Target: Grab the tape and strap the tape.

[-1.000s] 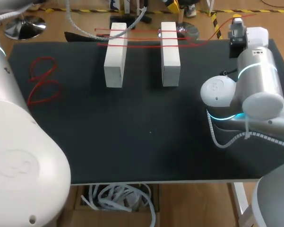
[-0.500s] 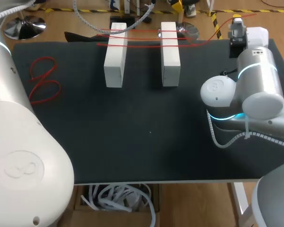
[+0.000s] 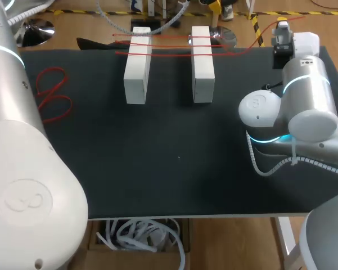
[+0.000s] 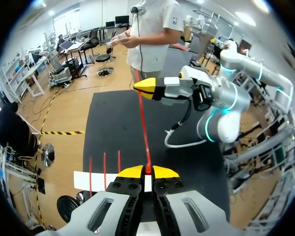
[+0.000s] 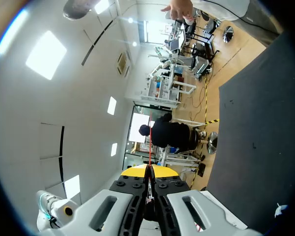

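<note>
Two white blocks [image 3: 137, 64] [image 3: 202, 63] stand side by side at the table's far side. Red tape strands [image 3: 169, 38] run across both of them. In the left wrist view my left gripper [image 4: 147, 171] is shut but empty, with a red tape strand [image 4: 143, 128] behind its fingertips. That strand runs slack ahead to my right gripper [image 4: 148, 84]. One white block [image 4: 88, 180] with red strands over it lies just below the left fingers. In its own view my right gripper [image 5: 149, 170] is shut on the thin red tape [image 5: 149, 142]. My right arm [image 3: 303, 95] stands at the table's right.
A loose loop of red tape [image 3: 50, 95] lies on the black table [image 3: 174, 157] at the far left. My left arm's white body [image 3: 22, 169] fills the near left. A coiled cable [image 3: 264, 163] hangs at the right arm's forearm.
My left arm has swung, its white body rising along the view's left, and its cable at the far edge shifted rightward. The right arm and the blocks have not moved.
</note>
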You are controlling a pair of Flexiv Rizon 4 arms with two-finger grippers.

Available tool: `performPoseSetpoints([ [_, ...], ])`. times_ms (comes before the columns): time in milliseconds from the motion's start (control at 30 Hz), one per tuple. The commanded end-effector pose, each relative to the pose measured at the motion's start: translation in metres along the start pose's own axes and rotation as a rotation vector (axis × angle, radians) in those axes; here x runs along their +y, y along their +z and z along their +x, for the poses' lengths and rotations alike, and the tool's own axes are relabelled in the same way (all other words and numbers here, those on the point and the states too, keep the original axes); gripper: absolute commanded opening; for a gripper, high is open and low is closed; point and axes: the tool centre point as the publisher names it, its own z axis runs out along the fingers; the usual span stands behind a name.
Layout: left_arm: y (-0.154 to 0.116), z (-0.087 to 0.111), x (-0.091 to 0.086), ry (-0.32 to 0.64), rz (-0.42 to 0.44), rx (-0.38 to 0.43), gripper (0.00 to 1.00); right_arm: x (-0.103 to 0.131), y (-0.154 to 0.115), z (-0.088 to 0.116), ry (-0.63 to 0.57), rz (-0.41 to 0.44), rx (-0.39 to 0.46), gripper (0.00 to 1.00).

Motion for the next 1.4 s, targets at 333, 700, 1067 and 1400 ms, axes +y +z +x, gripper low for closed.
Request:
performPoseSetpoints([
  [333, -0.001, -0.003, -0.003, 0.000, -0.010, 0.008, 0.00, 0.024, 0.014, 0.007, -0.233, 0.029, 0.089, 0.00],
  [700, -0.001, -0.003, -0.003, 0.000, -0.010, 0.008, 0.00, 0.037, 0.023, 0.017, -0.617, 0.217, 0.268, 0.00],
  [1067, -0.001, -0.003, -0.003, 0.000, -0.010, 0.008, 0.00, 0.046, 0.029, 0.024, -0.992, 0.352, 0.411, 0.00],
  [1400, -0.001, -0.003, -0.003, 0.000, -0.010, 0.008, 0.00, 0.050, 0.031, 0.033, -1.291, 0.465, 0.515, 0.00],
])
